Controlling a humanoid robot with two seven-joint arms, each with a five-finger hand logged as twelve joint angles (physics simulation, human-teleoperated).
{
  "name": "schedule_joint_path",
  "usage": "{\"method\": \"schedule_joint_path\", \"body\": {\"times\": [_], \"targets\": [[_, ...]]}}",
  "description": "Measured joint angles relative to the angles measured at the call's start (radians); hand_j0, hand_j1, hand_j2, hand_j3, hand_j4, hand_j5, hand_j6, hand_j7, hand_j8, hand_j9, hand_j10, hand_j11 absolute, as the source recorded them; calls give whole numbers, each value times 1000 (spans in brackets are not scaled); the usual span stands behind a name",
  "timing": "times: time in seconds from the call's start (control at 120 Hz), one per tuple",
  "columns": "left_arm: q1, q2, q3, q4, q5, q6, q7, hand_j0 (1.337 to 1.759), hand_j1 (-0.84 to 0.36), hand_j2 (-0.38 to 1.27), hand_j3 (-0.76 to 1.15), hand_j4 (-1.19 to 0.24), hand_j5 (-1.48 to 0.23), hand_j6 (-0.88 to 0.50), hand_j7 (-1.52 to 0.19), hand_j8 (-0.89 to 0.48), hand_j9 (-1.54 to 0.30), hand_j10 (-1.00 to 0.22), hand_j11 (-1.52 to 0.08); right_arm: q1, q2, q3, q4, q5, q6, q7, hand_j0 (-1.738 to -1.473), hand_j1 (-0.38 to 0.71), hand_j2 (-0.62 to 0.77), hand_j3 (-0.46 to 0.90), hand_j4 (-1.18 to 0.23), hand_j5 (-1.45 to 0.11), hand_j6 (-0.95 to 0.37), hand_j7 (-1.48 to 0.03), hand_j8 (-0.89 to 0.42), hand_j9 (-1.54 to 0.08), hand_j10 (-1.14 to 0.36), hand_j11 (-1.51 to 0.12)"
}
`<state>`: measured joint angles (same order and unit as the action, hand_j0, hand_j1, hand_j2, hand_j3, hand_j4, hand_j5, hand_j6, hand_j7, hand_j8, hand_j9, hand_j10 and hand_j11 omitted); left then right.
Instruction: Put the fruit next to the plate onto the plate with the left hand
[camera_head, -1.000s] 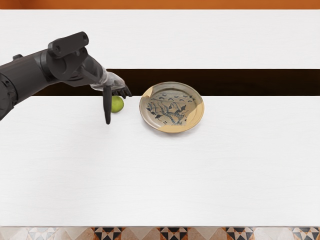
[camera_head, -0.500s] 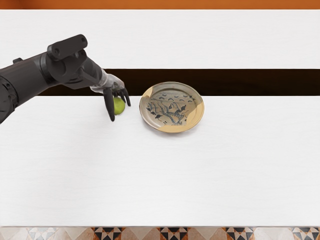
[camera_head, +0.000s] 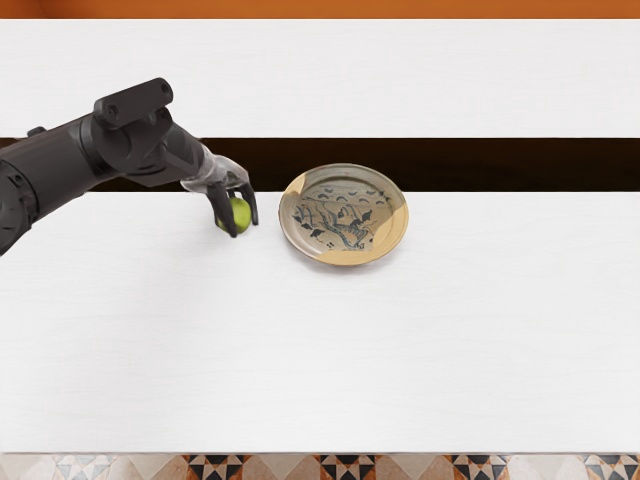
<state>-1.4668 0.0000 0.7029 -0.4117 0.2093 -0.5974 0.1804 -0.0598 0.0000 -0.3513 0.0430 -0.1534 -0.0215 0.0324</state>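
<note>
The dark grey robot arm (camera_head: 70, 160) comes in from the left edge & reaches over the back part of the big white table (camera_head: 320, 350). It has a blocky black bit (camera_head: 135, 97) on top, near the wrist. At the end of the arm the left hand (camera_head: 226, 194) points down at the table. Its back looks pale & shiny, and its fingers (camera_head: 229, 224) are black.

The fingers are curled in tight round the small round green fruit (camera_head: 240, 212) — one black finger runs down the fruit's left side, another hooks down its right side, & the green shows in the gap between them. So the hand is closed on the fruit, not spread out. The fruit is low, right at the table top. Can't tell if it sits on the table or is a tiny bit off it.

The fruit is just beside the round tan plate w/ dark drawings on it (camera_head: 345, 258), on the plate's left side. It does not touch the rim — a thin strip of white table shows between the two. So the fruit is not on the plate.

The plate lies flat near the back edge of the table, approx. in the middle from left to right. Behind that edge runs a dark brown strip (camera_head: 500, 165), then another white top (camera_head: 400, 80), then an orange band (camera_head: 320, 8) at the very top. Along the bottom edge are patterned floor tiles (camera_head: 340, 467).
</note>
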Motion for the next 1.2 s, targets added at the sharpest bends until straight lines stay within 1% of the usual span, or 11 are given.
{"method": "schedule_joint_path", "body": {"times": [0.308,0.342,0.408,0.433,0.492,0.667,0.708,0.975,1.008,1.017,1.2], "targets": [[-13,0,3,-16,13,-5,6,1656,-495,194,0,-673,-819,385,-1130,435,-1219,-551,-964,0,0,0,0,0,0,0,-1658,-349,0,0,0,0,-1,0,0,0,0,0],[-26,0,-1,-25,15,-8,7,1655,-491,188,0,-646,-847,234,-1103,283,-1153,-557,-969,0,0,0,0,0,0,0,-1658,-349,0,0,0,0,0,0,0,0,0,0],[-40,0,-14,-37,15,-11,8,1654,-479,197,0,-692,-899,-37,-1080,-2,-1115,-562,-981,0,0,0,0,0,0,0,-1658,-349,0,0,0,0,0,0,0,0,0,0],[-47,0,-21,-40,15,-12,8,1654,-476,200,0,-691,-912,-72,-1073,-78,-1106,-566,-986,0,0,0,0,0,0,0,-1658,-349,0,0,0,0,0,0,0,0,0,0],[-61,0,-37,-44,15,-12,9,1651,-451,184,0,-712,-932,-114,-1065,-130,-1100,-583,-1000,0,0,0,0,0,0,0,-1658,-349,0,0,0,0,-1,0,0,0,0,0],[-123,0,-89,-48,14,-13,11,1646,-433,206,0,-733,-975,-161,-1068,-170,-1107,-600,-1028,0,0,0,0,0,0,0,-1658,-349,0,0,0,0,-1,0,0,0,0,0],[-129,0,-97,-48,14,-14,11,1645,-407,123,0,-727,-990,-163,-1069,-166,-1105,-604,-1039,0,0,0,0,0,0,0,-1658,-349,0,0,0,0,-1,0,0,0,0,0],[-177,0,-116,-52,17,-15,10,1643,-446,235,0,-712,-988,-177,-1019,-192,-1057,-596,-1054,0,0,0,0,0,0,0,-1658,-349,0,0,0,0,-1,0,-1,0,0,0],[-179,0,-118,-60,17,-15,10,1642,-447,239,0,-709,-987,-175,-1015,-189,-1053,-592,-1055,0,0,0,0,0,0,0,-1658,-349,0,0,0,0,-1,0,-1,0,0,0],[-179,0,-118,-62,17,-15,10,1641,-442,193,0,-706,-991,-174,-1017,-189,-1055,-591,-1058,0,0,0,0,0,0,0,-1658,-349,0,0,0,0,-1,0,-1,0,0,0],[-176,0,-195,-157,17,-16,2,1642,-455,272,0,-694,-996,-172,-1006,-188,-1040,-586,-1053,0,0,0,0,0,0,0,-1658,-349,0,0,0,0,-1,0,-1,0,0,0]]}}
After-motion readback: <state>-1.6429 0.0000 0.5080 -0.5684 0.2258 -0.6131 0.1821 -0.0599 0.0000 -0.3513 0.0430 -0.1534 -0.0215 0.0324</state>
